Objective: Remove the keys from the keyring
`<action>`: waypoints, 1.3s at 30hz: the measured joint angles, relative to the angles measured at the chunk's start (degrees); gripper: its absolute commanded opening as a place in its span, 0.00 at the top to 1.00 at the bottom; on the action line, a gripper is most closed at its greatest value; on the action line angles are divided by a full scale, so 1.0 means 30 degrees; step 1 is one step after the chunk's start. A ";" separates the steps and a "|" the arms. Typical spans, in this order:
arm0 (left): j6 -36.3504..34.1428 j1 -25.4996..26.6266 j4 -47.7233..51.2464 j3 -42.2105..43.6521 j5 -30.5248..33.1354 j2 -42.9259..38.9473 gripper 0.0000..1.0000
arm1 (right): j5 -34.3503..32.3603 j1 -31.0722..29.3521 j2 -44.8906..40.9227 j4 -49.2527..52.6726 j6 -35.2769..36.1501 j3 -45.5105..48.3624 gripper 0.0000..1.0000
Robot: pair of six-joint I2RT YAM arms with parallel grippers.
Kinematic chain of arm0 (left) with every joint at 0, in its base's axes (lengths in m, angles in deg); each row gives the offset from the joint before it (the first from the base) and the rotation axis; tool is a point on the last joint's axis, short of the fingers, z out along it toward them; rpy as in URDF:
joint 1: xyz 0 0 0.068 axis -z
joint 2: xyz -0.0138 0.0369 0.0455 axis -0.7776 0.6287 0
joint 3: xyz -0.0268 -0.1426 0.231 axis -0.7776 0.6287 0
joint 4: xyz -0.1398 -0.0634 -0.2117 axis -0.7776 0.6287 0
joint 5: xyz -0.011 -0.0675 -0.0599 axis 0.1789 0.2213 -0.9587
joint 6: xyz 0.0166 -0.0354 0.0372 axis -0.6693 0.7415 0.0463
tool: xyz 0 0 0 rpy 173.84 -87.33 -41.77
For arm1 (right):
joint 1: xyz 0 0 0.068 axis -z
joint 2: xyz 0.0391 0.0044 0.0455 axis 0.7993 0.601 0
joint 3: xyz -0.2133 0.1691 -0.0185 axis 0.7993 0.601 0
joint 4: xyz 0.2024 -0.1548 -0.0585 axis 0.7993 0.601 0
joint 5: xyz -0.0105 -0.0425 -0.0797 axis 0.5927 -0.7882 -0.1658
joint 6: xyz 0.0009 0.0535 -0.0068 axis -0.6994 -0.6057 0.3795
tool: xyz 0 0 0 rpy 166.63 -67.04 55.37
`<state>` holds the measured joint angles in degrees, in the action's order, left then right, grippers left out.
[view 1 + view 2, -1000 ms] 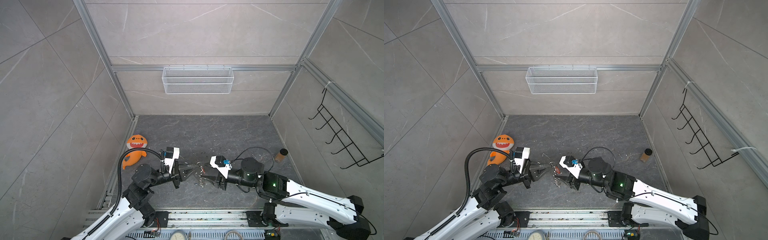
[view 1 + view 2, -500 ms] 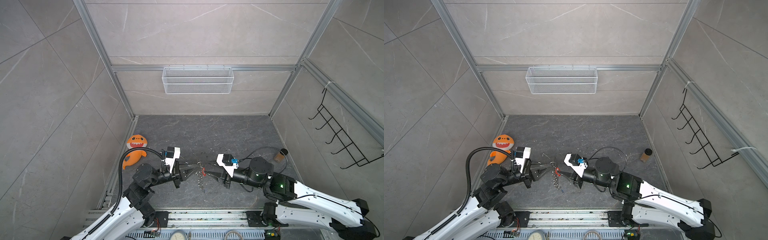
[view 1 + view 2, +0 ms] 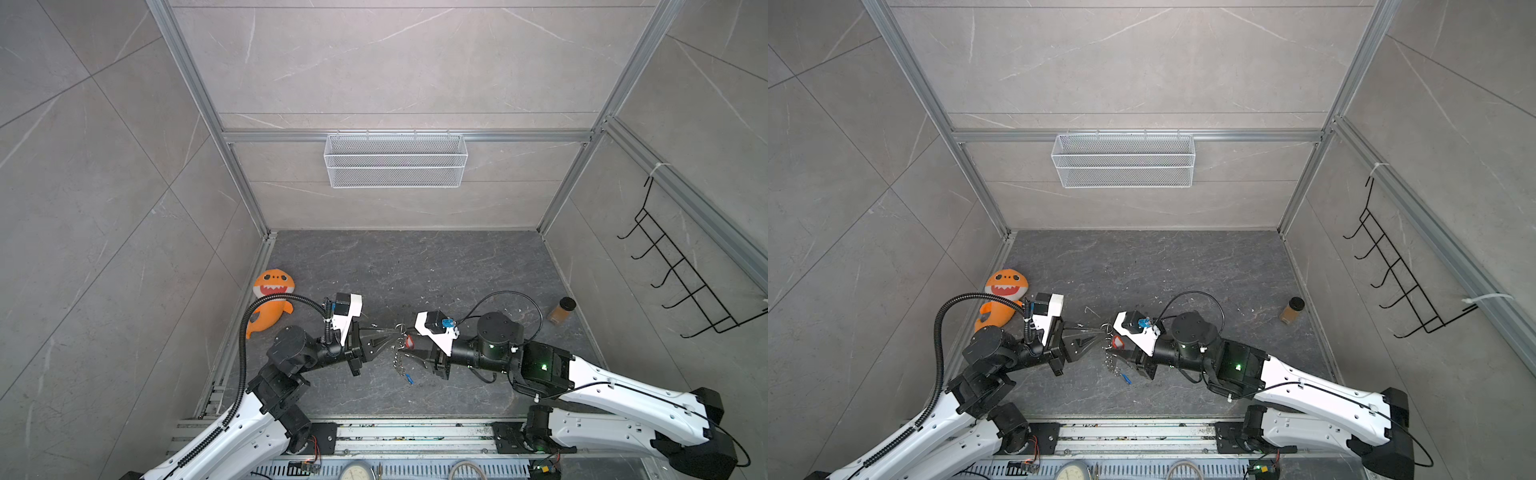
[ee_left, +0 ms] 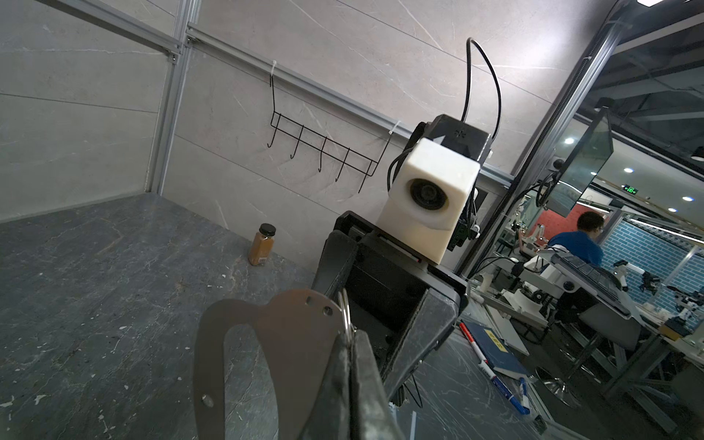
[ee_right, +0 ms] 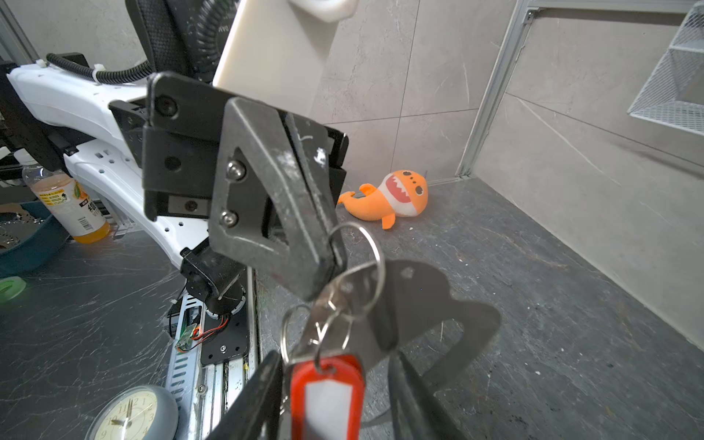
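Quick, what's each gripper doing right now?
Left gripper: closed on the keyring.
Right gripper: open, straddling the red-tagged key.

Grey tile walls (image 3: 374,62), dk stone floor (image 3: 415,266), wire basket (image 3: 395,160) + hook rack (image 3: 681,282).

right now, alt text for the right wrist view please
The left gripper is shut on a metal ring of the keyring, its grey plate hanging beside. A red tag sits between the open fingers of the right gripper up close; an orange toy shark lies behind.
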<state>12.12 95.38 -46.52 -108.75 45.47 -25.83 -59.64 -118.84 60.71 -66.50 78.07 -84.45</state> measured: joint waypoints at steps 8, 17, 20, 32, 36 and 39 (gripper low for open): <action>0.0000 0.0000 0.0000 0.0007 -0.0328 -0.0226 1.00 | 0.0554 -0.0036 -0.0007 0.0211 -0.0066 0.0000 0.75; 0.0000 0.0000 0.0051 0.0007 -0.0328 -0.0291 1.00 | 0.0503 -0.0036 -0.0554 0.0707 -0.0051 0.0000 0.84; 0.0000 0.0007 0.0131 0.0007 -0.0335 -0.0342 1.00 | 0.0401 -0.0036 -0.0787 0.0889 -0.0044 0.0000 0.85; -0.0044 0.0015 0.0488 0.0000 -0.0393 -0.0335 1.00 | 0.0102 -0.0036 -0.0379 0.3614 0.0138 -0.2259 0.91; -0.0087 0.0015 0.0503 0.0000 -0.0474 -0.0248 1.00 | -0.0117 -0.0036 0.0299 0.4641 0.0248 -0.3198 0.93; -0.0109 0.0015 0.0539 0.0000 -0.0481 -0.0168 1.00 | -0.0299 -0.0036 0.0685 0.5180 0.0328 -0.3483 0.93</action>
<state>11.79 95.42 -44.90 -108.75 44.02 -26.33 -60.54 -118.95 62.76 -50.96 79.05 -94.90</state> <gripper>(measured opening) 0.052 0.245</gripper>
